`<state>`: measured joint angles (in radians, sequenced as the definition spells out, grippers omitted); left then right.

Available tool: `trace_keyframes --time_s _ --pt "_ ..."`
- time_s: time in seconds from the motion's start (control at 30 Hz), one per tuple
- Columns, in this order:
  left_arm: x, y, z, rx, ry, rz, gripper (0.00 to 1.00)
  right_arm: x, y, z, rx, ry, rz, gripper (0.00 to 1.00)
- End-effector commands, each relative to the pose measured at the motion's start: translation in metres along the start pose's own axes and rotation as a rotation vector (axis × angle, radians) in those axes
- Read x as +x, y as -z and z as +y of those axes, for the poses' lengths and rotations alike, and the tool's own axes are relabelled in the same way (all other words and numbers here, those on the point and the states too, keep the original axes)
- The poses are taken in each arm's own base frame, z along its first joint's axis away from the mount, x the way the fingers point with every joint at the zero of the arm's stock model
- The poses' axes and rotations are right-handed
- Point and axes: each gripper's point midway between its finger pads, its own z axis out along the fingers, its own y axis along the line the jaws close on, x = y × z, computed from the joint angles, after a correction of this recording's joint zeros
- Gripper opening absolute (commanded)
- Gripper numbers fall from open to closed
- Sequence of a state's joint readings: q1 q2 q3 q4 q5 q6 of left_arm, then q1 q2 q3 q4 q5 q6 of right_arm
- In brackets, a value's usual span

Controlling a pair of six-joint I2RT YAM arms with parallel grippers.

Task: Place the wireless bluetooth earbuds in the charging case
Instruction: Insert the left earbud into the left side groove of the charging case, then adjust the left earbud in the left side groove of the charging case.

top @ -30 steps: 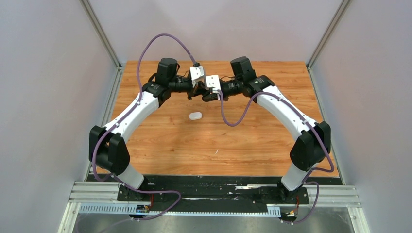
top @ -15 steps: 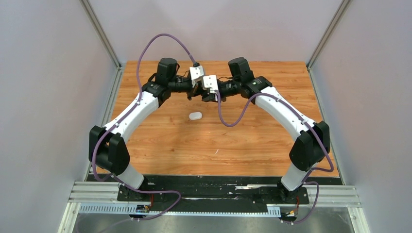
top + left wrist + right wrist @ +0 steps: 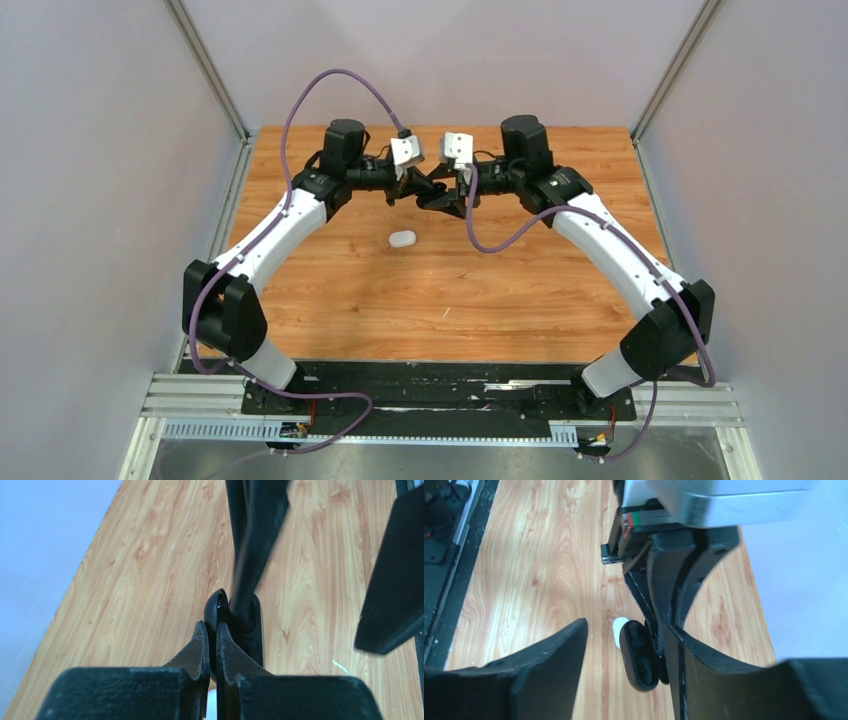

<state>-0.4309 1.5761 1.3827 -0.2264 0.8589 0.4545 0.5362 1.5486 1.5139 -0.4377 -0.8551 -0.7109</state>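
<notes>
Above the wooden table (image 3: 520, 300), the open black charging case (image 3: 639, 660) is clamped by the left gripper (image 3: 211, 645); the right gripper (image 3: 625, 630) has been spread and withdrawn, so an earbud is probably seated inside, though unseen.

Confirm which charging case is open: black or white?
The black case, held off the table in the left claw, with its inner recesses showing. The white case lies shut on the wood, ungripped.
</notes>
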Motion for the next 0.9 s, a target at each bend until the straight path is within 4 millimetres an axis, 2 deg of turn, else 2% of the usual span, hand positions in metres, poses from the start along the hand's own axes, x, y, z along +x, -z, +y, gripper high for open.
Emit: trace_keyframes --time_s 0.0,0.03,0.07,0.1,0.17,0.27,0.33,0.43,0.57,0.87 --pt "-0.031 0.011 -0.004 -0.013 -0.084 -0.058 0.0 -0.033 0.04 -0.01 0.147 -0.099 -0.065 0.66" --pt "-0.031 0.011 -0.004 -0.014 -0.085 -0.059 0.0 -0.031 0.048 -0.01 0.177 -0.135 -0.069 0.72" --pt "-0.031 0.011 -0.004 -0.015 -0.086 -0.06 0.0 -0.028 0.057 -0.012 0.212 -0.174 -0.073 0.94" --pt "-0.031 0.011 -0.004 -0.014 -0.086 -0.06 0.0 -0.024 0.062 -0.012 0.238 -0.212 -0.076 0.99" --pt "-0.031 0.01 -0.003 -0.015 -0.086 -0.061 0.0 -0.012 0.067 -0.012 0.285 -0.272 -0.063 1.0" --pt "-0.033 0.01 -0.001 -0.025 -0.093 -0.066 0.0 0.012 0.059 -0.012 0.275 -0.397 -0.043 1.0" --pt "-0.033 0.009 0.0 -0.028 -0.093 -0.069 0.0 0.019 0.051 -0.015 0.244 -0.466 -0.046 1.0" --pt "-0.035 0.01 0.0 -0.034 -0.1 -0.071 0.0 0.019 0.037 -0.017 0.173 -0.496 -0.086 1.0" --pt "-0.037 0.012 -0.002 -0.04 -0.134 -0.069 0.0 0.023 0.023 -0.029 0.147 -0.563 -0.104 1.0" --pt "-0.038 0.013 -0.001 -0.058 -0.2 -0.043 0.0 0.024 0.006 -0.037 0.088 -0.66 -0.134 1.0"
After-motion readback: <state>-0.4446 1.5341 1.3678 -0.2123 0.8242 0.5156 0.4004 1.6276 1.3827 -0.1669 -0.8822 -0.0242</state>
